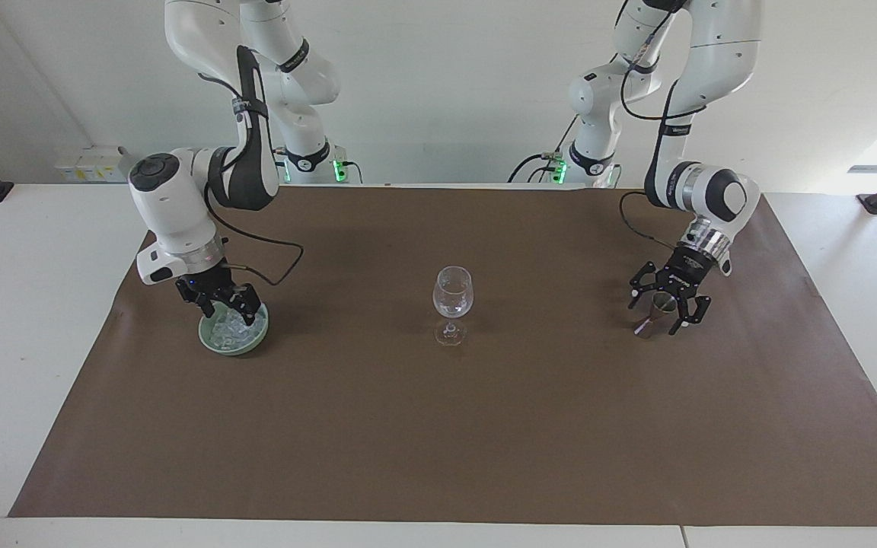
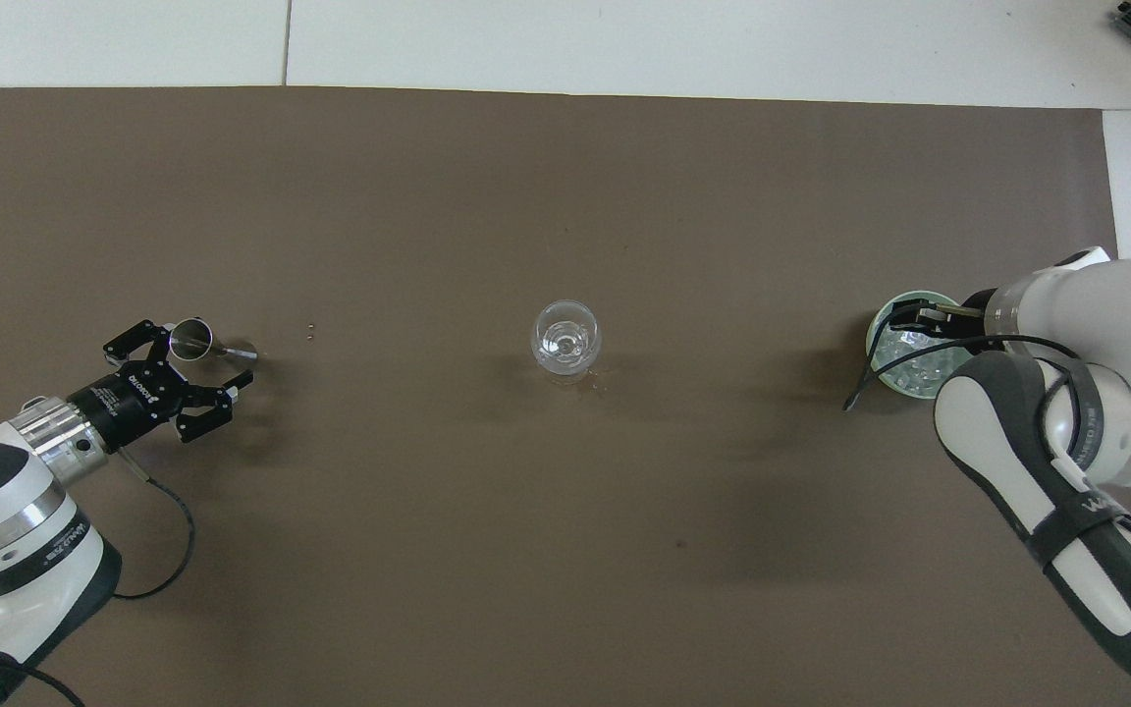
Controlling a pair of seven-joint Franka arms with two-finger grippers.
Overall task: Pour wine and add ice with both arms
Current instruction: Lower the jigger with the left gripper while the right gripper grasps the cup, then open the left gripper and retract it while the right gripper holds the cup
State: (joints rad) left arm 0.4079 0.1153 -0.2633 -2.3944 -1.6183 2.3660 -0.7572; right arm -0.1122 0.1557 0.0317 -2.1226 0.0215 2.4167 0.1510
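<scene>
A stemmed wine glass (image 1: pixel 453 298) (image 2: pixel 565 339) stands at the middle of the mat with a little clear liquid in it. The ice (image 1: pixel 227 329) (image 2: pixel 911 355) lies heaped in a pale green bowl (image 1: pixel 233 352) (image 2: pixel 874 342) toward the right arm's end. My right gripper (image 1: pixel 230 310) (image 2: pixel 922 316) is down in the bowl among the ice, fingers apart. A small metal jigger (image 1: pixel 656 314) (image 2: pixel 198 341) stands on the mat toward the left arm's end. My left gripper (image 1: pixel 668 303) (image 2: pixel 190 365) is open around it, fingers clear of its sides.
A brown mat (image 1: pixel 438 426) covers most of the white table (image 1: pixel 35 304). Two tiny specks (image 2: pixel 311 336) lie on the mat between the jigger and the glass.
</scene>
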